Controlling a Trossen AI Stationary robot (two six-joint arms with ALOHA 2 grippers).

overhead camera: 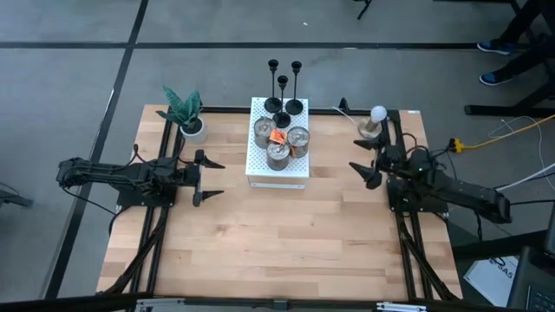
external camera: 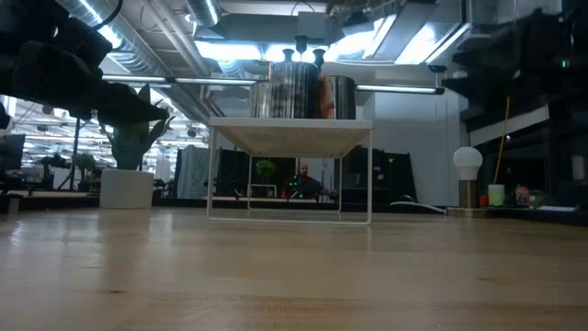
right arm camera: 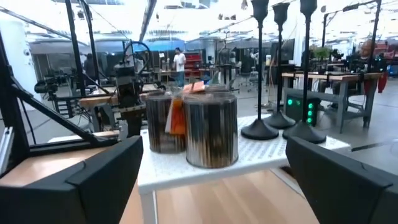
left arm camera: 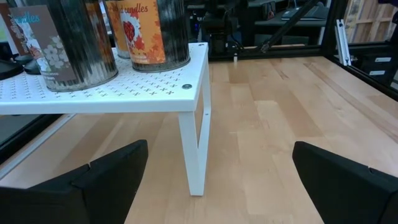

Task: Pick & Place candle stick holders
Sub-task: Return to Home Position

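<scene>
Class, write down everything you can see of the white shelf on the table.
The white shelf is a low riser that looks like painted metal: a flat rectangular top punched with small cross-shaped holes, on thin legs, open underneath. It stands level on the wooden table, mid-width, toward the far edge. Three silver tins and three black candle stick holders rest on it. The left claw and right claw flank it, open, not touching.
</scene>
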